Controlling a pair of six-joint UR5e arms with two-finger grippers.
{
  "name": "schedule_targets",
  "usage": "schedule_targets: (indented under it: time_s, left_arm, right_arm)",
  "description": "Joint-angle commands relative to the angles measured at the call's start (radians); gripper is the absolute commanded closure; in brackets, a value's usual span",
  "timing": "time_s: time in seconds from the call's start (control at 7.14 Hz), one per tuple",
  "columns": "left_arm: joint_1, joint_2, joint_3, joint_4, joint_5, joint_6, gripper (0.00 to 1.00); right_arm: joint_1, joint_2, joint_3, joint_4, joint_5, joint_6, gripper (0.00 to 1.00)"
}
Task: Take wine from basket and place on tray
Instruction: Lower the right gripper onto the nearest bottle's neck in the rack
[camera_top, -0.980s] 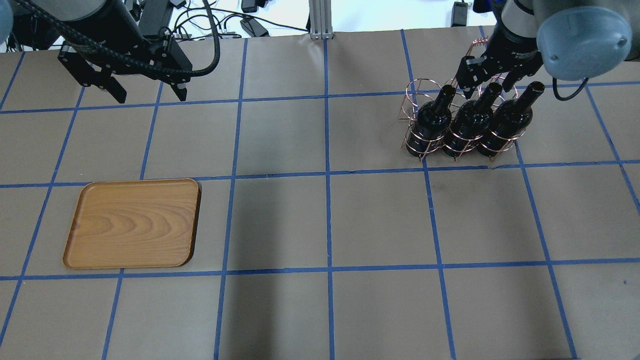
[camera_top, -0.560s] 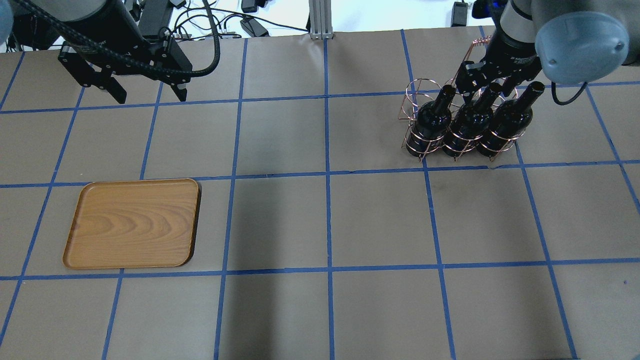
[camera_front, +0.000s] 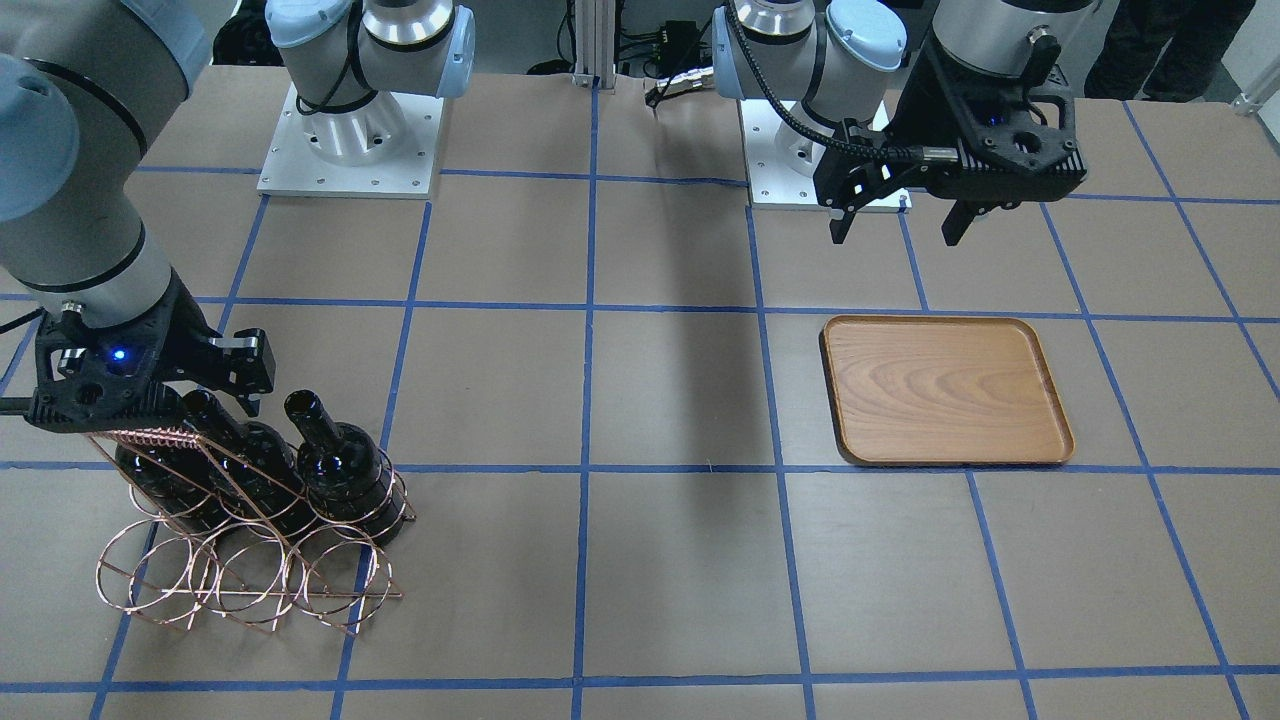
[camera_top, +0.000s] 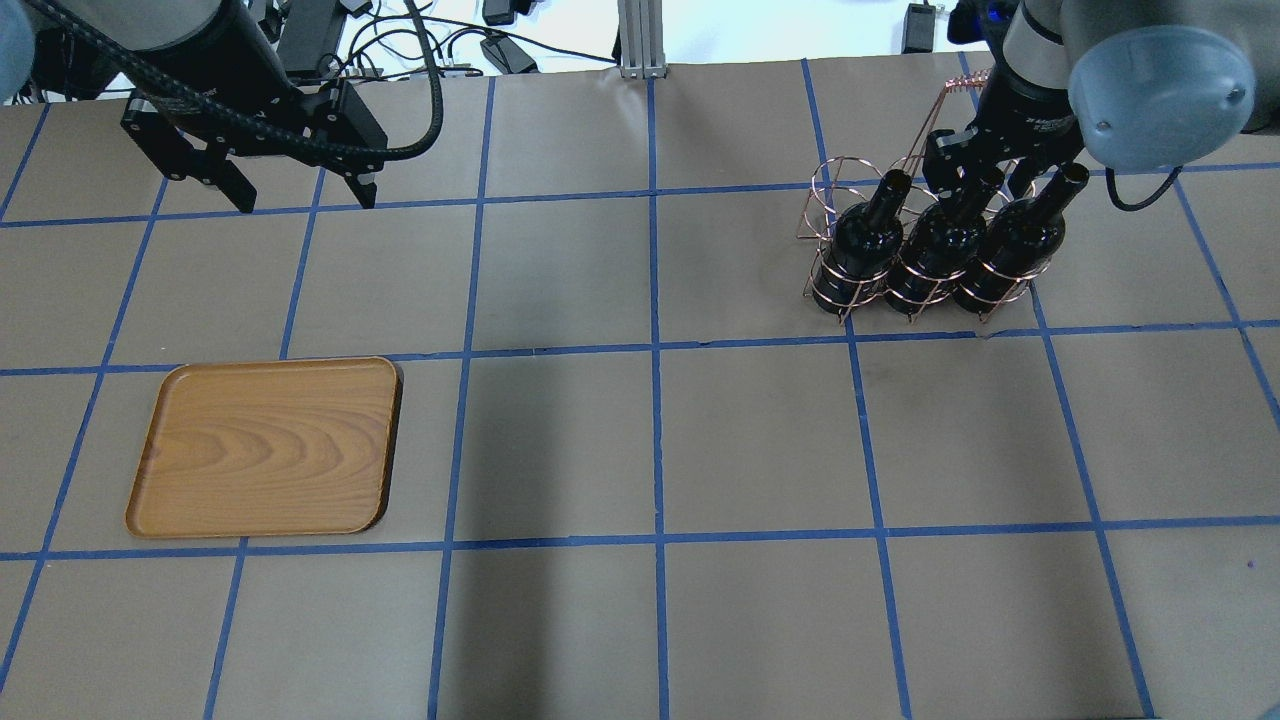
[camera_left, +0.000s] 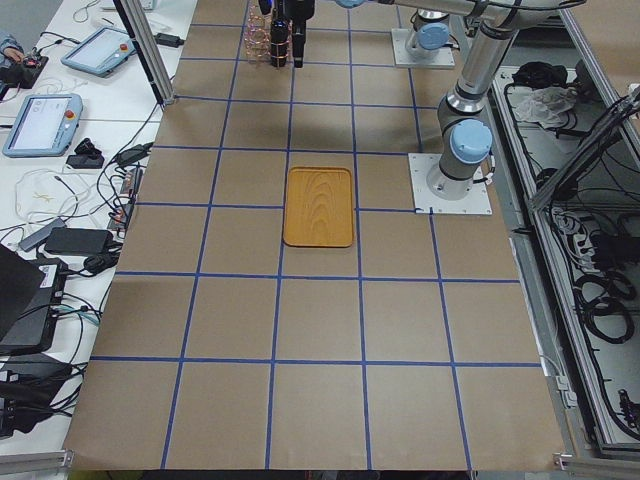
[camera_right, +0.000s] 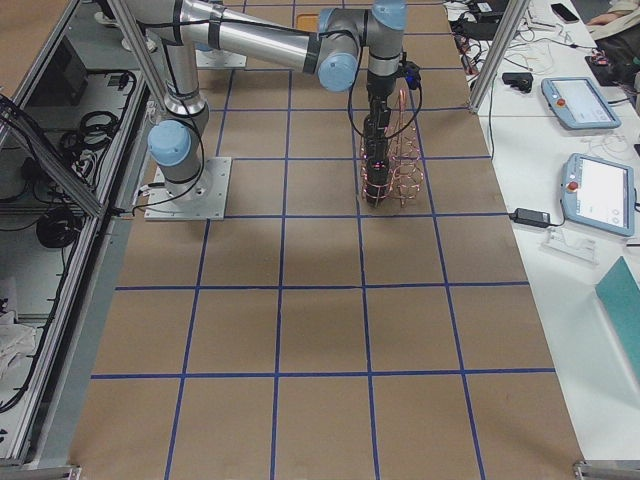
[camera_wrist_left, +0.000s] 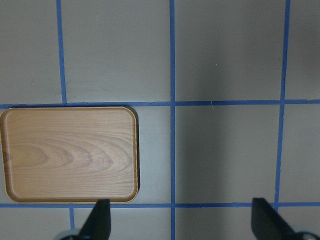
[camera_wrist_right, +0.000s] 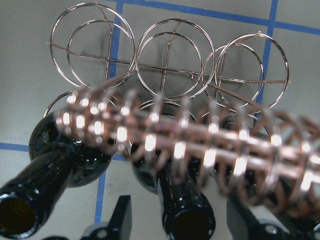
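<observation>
Three near-black wine bottles stand tilted in the copper wire basket (camera_top: 828, 188) at the table's far right: left bottle (camera_top: 866, 238), middle bottle (camera_top: 935, 245), right bottle (camera_top: 1010, 245). My right gripper (camera_top: 978, 185) is open, with one finger on each side of the middle bottle's neck. In the right wrist view the gripper (camera_wrist_right: 180, 220) has that bottle's mouth (camera_wrist_right: 189, 226) between its fingers, below the coiled handle (camera_wrist_right: 200, 145). The wooden tray (camera_top: 265, 447) lies empty at near left. My left gripper (camera_top: 300, 190) is open and empty, high above the table beyond the tray (camera_wrist_left: 69, 152).
The basket's empty rings (camera_front: 240, 580) lie on the side away from the robot. Cables and power bricks (camera_top: 500, 45) and an aluminium post (camera_top: 638, 40) are past the table's far edge. The arm bases (camera_front: 350, 140) stand on the robot's side.
My right gripper has closed a little around the middle bottle's neck, its fingers still on either side of it. The left arm has barely shifted.
</observation>
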Motion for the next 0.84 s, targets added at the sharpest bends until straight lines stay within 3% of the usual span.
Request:
schedule_targets:
  time_s: [0.0,0.42,0.7]
  left_arm:
    - [0.0,0.0,0.0,0.0,0.0,0.0,0.0]
    - [0.0,0.001,0.0,0.0,0.0,0.0,0.0]
    - [0.0,0.0,0.0,0.002,0.0,0.0,0.0]
  right_arm:
    - [0.0,0.013,-0.001,-0.009,0.009,0.001,0.29]
    - [0.0,0.014,-0.003,-0.001,0.002,0.001,0.41]
    - [0.0,0.014,-0.003,0.008,-0.005,0.005,0.41]
